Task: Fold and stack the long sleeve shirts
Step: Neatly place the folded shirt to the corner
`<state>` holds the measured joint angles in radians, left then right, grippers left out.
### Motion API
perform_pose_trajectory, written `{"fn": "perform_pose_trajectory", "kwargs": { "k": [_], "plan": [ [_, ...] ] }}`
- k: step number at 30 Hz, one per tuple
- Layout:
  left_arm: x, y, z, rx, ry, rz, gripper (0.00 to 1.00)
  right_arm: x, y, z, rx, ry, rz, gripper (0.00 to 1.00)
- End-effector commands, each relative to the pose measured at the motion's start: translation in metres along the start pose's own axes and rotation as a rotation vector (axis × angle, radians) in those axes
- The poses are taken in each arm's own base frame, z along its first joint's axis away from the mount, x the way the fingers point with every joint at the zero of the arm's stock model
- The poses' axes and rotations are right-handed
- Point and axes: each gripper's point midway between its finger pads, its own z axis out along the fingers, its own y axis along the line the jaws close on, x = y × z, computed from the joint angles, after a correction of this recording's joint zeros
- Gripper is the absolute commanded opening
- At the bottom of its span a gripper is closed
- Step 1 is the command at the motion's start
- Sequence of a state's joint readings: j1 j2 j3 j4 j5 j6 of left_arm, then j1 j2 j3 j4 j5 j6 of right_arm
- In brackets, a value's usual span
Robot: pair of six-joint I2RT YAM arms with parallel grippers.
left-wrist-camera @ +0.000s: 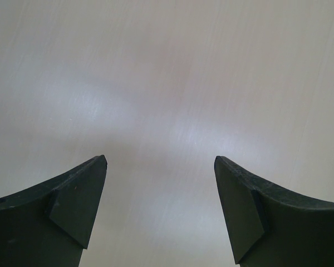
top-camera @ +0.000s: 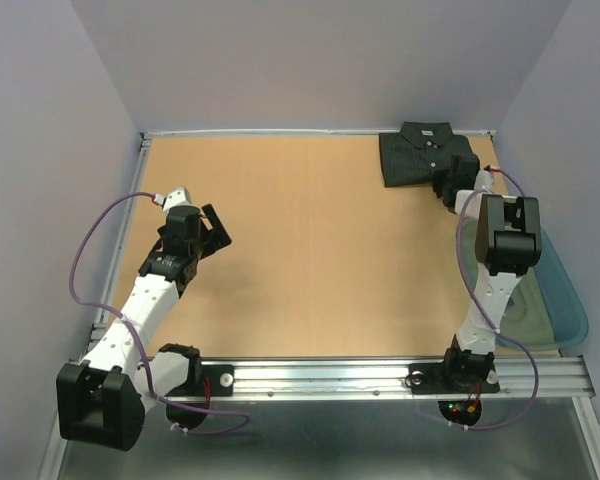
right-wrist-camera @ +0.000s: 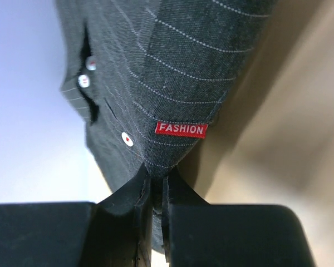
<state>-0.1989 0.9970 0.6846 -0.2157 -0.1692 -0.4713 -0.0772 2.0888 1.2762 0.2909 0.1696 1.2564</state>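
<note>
Cloth this thin looks light, limp and a little slippery, so the long sleeve shirt, folded into a compact block in the far right corner of the table, would likely sag open if lifted by one point. The right gripper is pinched on a fold at its near edge, just below a red label. The left gripper hangs spread wide over the tabletop, well apart. Gripping through all the layers at an edge seems safest
</note>
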Motion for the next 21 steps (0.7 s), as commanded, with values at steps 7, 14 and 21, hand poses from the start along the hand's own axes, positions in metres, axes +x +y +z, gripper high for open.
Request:
{"fn": "perform_pose_trajectory", "kwargs": {
  "k": [7,14,21],
  "plan": [
    [-0.008,0.002,0.002,-0.001,-0.034,0.002,0.9,-0.045,0.016,0.019,-0.036,0.018,-0.054,0.02],
    [-0.009,0.003,0.001,-0.004,-0.036,-0.003,0.9,-0.064,0.017,0.008,-0.03,0.006,-0.104,0.56],
    [-0.013,0.002,-0.002,0.006,-0.051,-0.01,0.9,-0.078,0.035,-0.03,-0.051,-0.032,-0.146,0.84]
  ]
}}
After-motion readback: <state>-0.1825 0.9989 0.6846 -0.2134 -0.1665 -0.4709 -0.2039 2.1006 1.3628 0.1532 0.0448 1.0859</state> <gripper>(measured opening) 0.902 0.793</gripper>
